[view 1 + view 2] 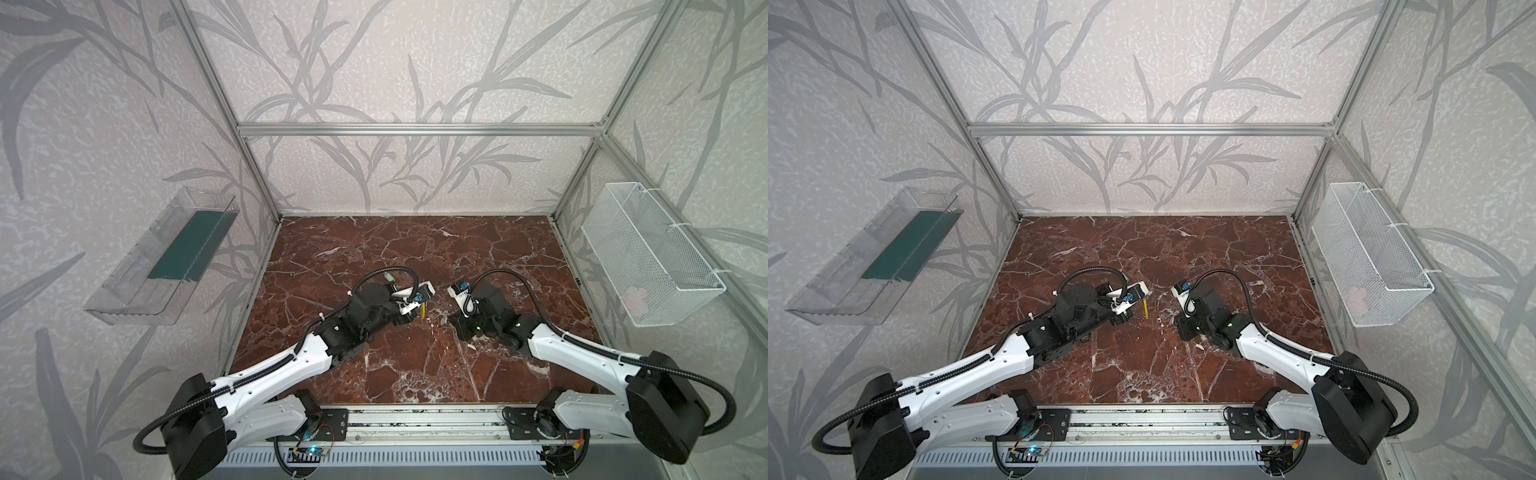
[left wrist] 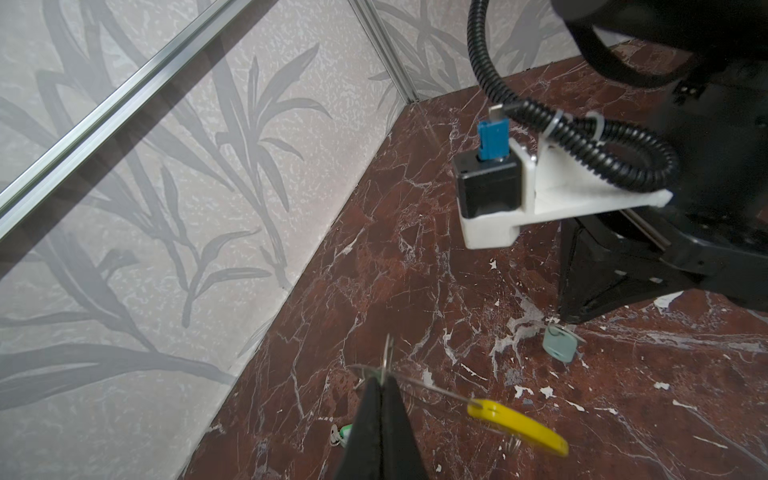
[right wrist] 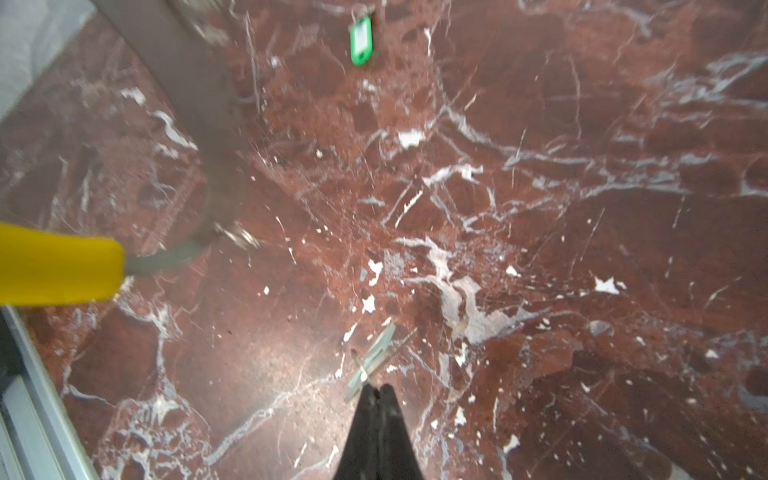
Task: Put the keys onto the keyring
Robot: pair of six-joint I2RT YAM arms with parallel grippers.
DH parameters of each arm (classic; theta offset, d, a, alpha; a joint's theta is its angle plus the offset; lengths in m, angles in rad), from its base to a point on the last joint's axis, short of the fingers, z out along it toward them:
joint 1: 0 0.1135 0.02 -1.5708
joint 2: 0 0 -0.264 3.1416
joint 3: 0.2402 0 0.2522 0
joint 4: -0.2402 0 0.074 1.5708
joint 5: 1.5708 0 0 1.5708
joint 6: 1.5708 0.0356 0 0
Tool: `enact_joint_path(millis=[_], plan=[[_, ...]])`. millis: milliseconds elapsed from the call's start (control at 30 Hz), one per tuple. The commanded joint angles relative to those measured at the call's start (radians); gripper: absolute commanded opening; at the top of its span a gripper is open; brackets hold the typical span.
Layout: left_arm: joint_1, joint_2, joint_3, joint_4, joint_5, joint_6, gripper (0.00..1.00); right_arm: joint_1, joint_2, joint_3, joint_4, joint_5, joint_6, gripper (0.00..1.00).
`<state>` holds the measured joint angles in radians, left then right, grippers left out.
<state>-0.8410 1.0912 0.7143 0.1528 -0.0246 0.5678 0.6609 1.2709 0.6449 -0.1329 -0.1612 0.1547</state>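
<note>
Tabletop (image 1: pixel 415 374): red-brown marble with white veins. Both arms reach in from the near edge and meet about the middle.
Right gripper (image 3: pixel 376 390): just right of the middle. The black fingers are pressed together, pinching one end of the pale key.
Pale key (image 3: pixel 374 355): mint head with a small wire loop, seen edge-on at the right gripper's tip. It is low over the tabletop, and I cannot tell whether it touches.
Left gripper (image 2: pixel 382 380): just left of the middle. The fingers are closed tight on the thin grey wire of the keyring.
Keyring (image 2: pixel 515 424): held by the left gripper between the two grippers. Its yellow sleeve (image 3: pixel 58 266) is on the side toward the right gripper. The sleeve is near the pale key but apart from it, and shows as a short yellow stripe in both top views.
Green key (image 3: pixel 360 39): bright green with a white insert. It lies flat on the tabletop beyond the left gripper, toward the far edge, with nothing touching it.
</note>
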Motion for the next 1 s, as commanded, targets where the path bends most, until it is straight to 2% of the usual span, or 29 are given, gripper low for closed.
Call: enact_joint_path(millis=[0, 267, 500, 567, 700, 967], plan=[[0.010, -0.032, -0.021, -0.011, -0.005, -0.020, 0.00, -0.005, 0.031, 0.122, -0.193, 0.025, -0.124, 0.00], [0.042, -0.087, -0.046, -0.038, -0.067, -0.033, 0.00, 0.005, 0.152, 0.351, -0.492, 0.035, -0.512, 0.00], [0.097, -0.166, -0.065, -0.101, -0.111, -0.036, 0.00, 0.024, 0.362, 0.554, -0.720, 0.165, -0.747, 0.00], [0.099, -0.166, -0.065, -0.105, -0.116, -0.036, 0.00, 0.025, 0.399, 0.576, -0.727, 0.180, -0.780, 0.00], [0.102, -0.157, -0.070, -0.092, -0.126, -0.039, 0.00, 0.048, 0.479, 0.596, -0.662, 0.124, -0.815, 0.00], [0.107, -0.140, -0.062, -0.080, -0.140, -0.045, 0.00, 0.101, 0.689, 0.726, -0.630, 0.081, -0.783, 0.00]])
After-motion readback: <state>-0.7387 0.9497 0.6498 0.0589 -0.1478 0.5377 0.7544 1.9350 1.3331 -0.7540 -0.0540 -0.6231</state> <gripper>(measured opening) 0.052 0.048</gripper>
